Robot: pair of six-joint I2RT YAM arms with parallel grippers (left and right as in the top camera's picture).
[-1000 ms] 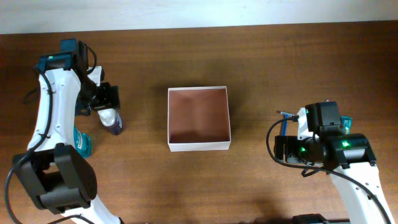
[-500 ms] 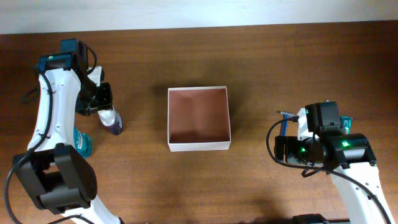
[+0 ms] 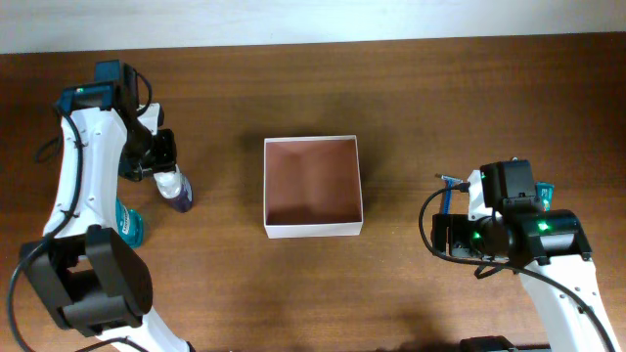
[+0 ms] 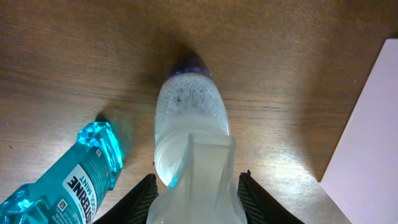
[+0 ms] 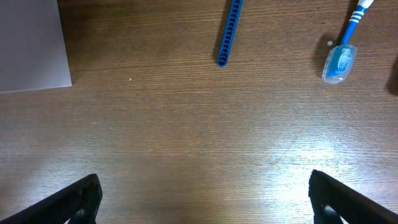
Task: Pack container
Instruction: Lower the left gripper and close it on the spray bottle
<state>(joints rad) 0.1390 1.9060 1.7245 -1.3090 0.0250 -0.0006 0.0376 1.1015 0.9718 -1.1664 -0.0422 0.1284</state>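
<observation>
When the scene is viewed from overhead, the container (image 3: pixel 313 230) is found at the middle of the table (image 3: pixel 411 88), open-topped and with nothing in it. At the left of the frame the left gripper (image 3: pixel 159 159) is closed on a clear bottle (image 3: pixel 176 191) with a dark purple bottom, well apart from the container. A teal mouthwash bottle (image 3: pixel 128 221) lies just below it.

From the left wrist, the clear bottle (image 4: pixel 189 118) is shown clamped between the two fingers (image 4: pixel 144 196), its cap toward the bottom of the frame. The mouthwash bottle (image 4: pixel 68 180) lies at the lower left, close beside it; whether they touch cannot be told. A white wall of the container (image 4: pixel 370 137) is caught at the right edge.

From the right wrist, the right gripper (image 5: pixel 205 196) is seen spread wide with nothing between its fingers. A slim blue notched stick (image 5: pixel 229 31) and a capped blue toothbrush (image 5: pixel 343 53) lie along the top, and a corner of the container (image 5: pixel 31 43) shows at the upper left.

The step in hand is judged to be carrying the clear bottle to the container. It would best be raised straight up first, so that the mouthwash bottle is not nudged, then carried over the thin wall and laid flat against one side.
</observation>
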